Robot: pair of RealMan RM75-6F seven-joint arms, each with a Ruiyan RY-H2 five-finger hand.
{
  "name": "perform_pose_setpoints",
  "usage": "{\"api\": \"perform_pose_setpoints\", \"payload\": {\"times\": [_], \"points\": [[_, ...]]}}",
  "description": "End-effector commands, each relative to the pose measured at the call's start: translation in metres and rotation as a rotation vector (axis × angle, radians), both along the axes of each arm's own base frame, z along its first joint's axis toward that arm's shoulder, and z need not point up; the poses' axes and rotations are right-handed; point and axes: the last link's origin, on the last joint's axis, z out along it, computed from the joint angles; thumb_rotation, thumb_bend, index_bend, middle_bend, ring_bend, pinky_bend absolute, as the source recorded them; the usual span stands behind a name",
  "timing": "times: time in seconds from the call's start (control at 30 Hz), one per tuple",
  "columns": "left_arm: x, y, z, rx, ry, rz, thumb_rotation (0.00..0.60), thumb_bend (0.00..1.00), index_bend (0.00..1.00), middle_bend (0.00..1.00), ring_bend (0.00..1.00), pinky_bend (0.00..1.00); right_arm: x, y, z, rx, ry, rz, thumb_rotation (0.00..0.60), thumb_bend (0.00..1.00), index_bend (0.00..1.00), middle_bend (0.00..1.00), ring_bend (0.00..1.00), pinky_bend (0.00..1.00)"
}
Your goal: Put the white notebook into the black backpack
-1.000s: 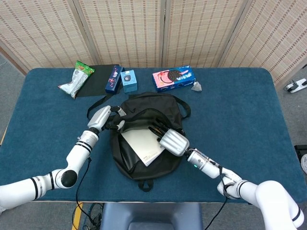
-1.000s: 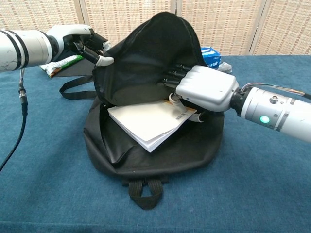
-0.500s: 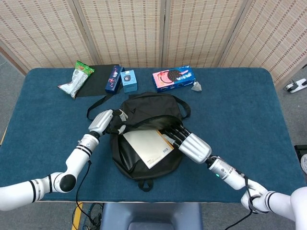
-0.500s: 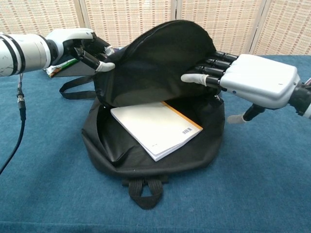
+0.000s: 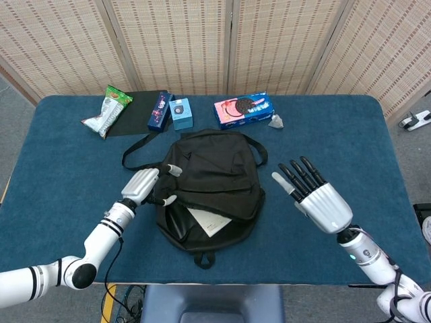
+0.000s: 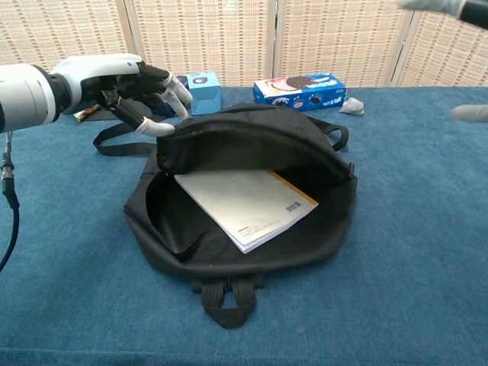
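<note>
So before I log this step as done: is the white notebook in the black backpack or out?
In. The white notebook lies inside the open mouth of the black backpack, under the raised flap.

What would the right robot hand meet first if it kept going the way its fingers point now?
Probably nothing close: the right robot hand points up-left over bare table, past the black backpack. Furthest along that line sits the blue cookie box, though depth is unclear.

My left hand (image 5: 140,185) sits low, fingers curled and pinching; my right hand (image 5: 316,196) hovers raised, palm down, fingers spread, holding nothing.
</note>
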Motion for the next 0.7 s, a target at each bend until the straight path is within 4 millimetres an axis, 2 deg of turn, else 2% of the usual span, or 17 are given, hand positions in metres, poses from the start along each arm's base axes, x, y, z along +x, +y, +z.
{"api": "perform_pose_setpoints", "payload": {"times": [0.03,0.23,0.37,0.5,0.7], "points": [[-0.004,-0.015,0.007,0.021,0.007,-0.023,0.600,0.26,0.23,0.24,0.22,0.14,-0.003,0.003,0.014,-0.042,-0.012,-0.022,0.600,0.14,0.00,0.03,0.00,0.00],[-0.015,-0.030,0.028,0.083,0.009,-0.034,0.600,0.25,0.22,0.22,0.21,0.14,-0.019,0.004,0.037,-0.082,-0.042,-0.152,0.600,0.14,0.00,0.06,0.00,0.00],[-0.033,-0.032,0.046,0.202,0.031,-0.013,0.600,0.25,0.24,0.22,0.21,0.14,-0.035,0.007,0.046,-0.032,-0.074,-0.281,0.600,0.18,0.00,0.09,0.00,0.04],[-0.058,-0.034,0.065,0.332,0.083,0.024,0.600,0.25,0.27,0.22,0.21,0.14,-0.050,0.013,0.050,0.029,-0.099,-0.369,0.600,0.41,0.15,0.17,0.04,0.18],[-0.101,-0.044,0.092,0.528,0.216,0.062,0.600,0.25,0.29,0.22,0.21,0.14,-0.072,0.022,0.054,0.067,-0.136,-0.469,0.600,0.45,0.31,0.26,0.15,0.28]]}}
